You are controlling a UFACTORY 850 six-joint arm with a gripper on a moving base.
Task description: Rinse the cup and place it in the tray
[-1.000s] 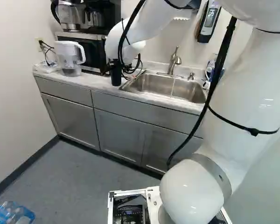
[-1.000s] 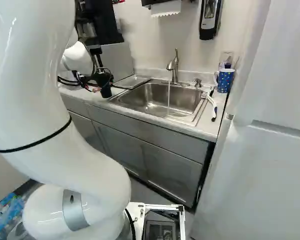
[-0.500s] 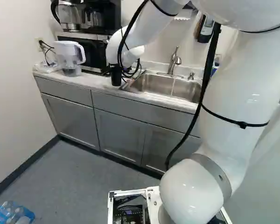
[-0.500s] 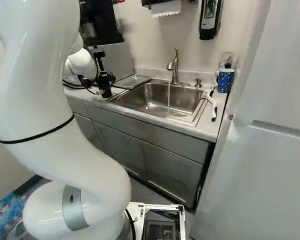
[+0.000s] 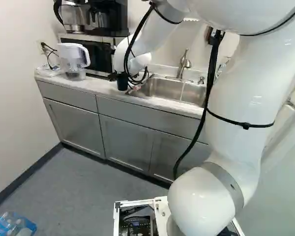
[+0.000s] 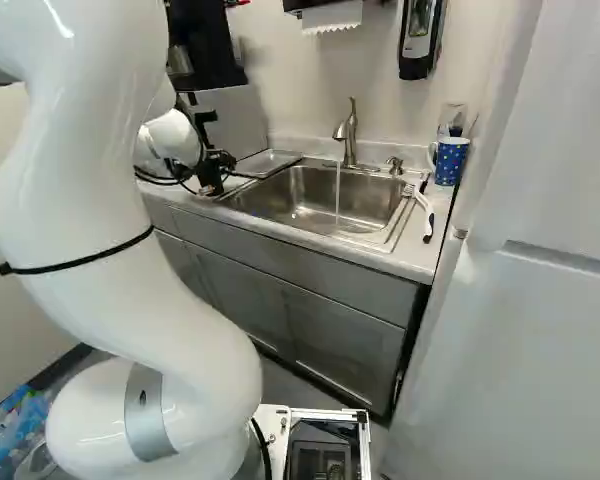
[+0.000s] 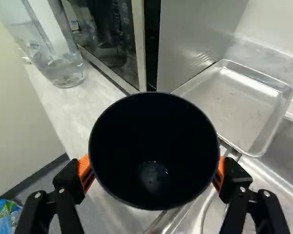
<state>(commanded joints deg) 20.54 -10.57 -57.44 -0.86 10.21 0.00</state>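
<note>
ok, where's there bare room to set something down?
Counter strip before the microwave, between pitcher and held cup; also inside the tray, beside the sink. Crowded: sink's other side, with blue mug and white-handled tool.

Obscured and cropped parts
Wrist view: the outer wall and underside of the cup (image 7: 154,146) are hidden behind its rim; its interior is too dark to read beyond a few bright specks. The cup covers part of the counter (image 7: 71,107). Pitcher (image 7: 63,70), microwave (image 7: 112,36) and sink (image 6: 305,195) run past the edge. Right base view: cup and gripper (image 6: 212,168) form one small dark shape, boundary unclear; soap dispenser (image 6: 420,35), towel holder (image 6: 330,14) and bottles (image 6: 10,425) are cut off. Left base view: the arm (image 5: 248,98) hides the sink's right end; the coffee maker (image 5: 108,14) is cropped.
</note>
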